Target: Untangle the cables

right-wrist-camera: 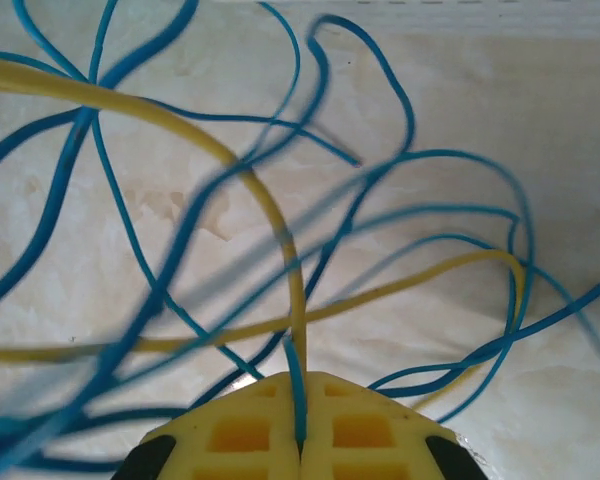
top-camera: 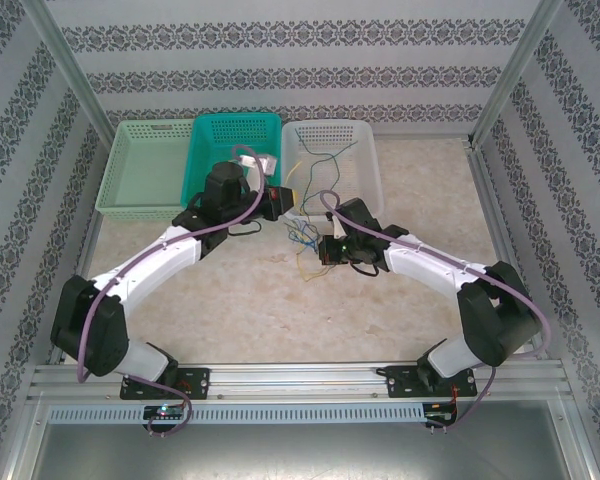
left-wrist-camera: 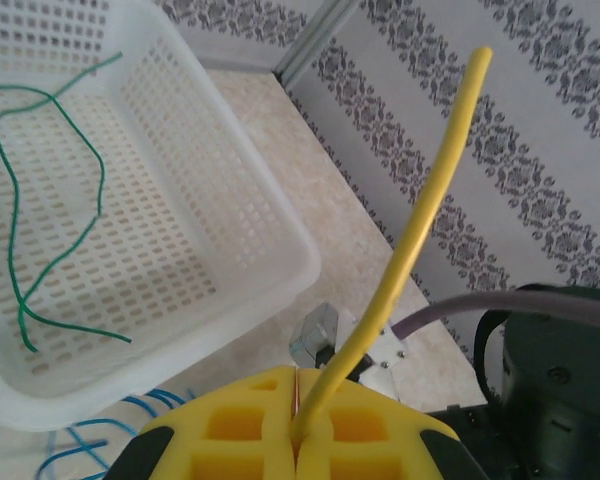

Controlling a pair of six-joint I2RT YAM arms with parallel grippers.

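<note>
Two robot arms are working on a knot of cables [top-camera: 305, 240] that is lying on the tabletop [top-camera: 260, 310] toward its far edge, about midway between the left and right edges. The knot is sitting just in front of the near left corner of the white basket [left-wrist-camera: 180, 345]. A teal basket [top-camera: 242, 130] is standing beside that basket along the far edge.

The left gripper [left-wrist-camera: 298, 420] is hovering just left of the knot and clenching a yellow cable [left-wrist-camera: 420, 210], whose free end is standing up stiffly from between the yellow pads. The right gripper [right-wrist-camera: 300, 410] is closing in from the right with its pads pressed together on a blue strand [right-wrist-camera: 298, 390]. A yellow wire is running down to the same spot, and whether it is also being pinched cannot be told. Two green cables are lying loose inside the white basket, apart from the rest.

The wires are looking very light, thin and springy: they are holding their curves rather than going limp, and their smooth insulation is likely to be slippery. A firm pinch at the centre of the pads, near a free end rather than mid-loop, is probably the safest hold. Drawing the two colours apart slowly should be keeping the loops from tightening.
</note>
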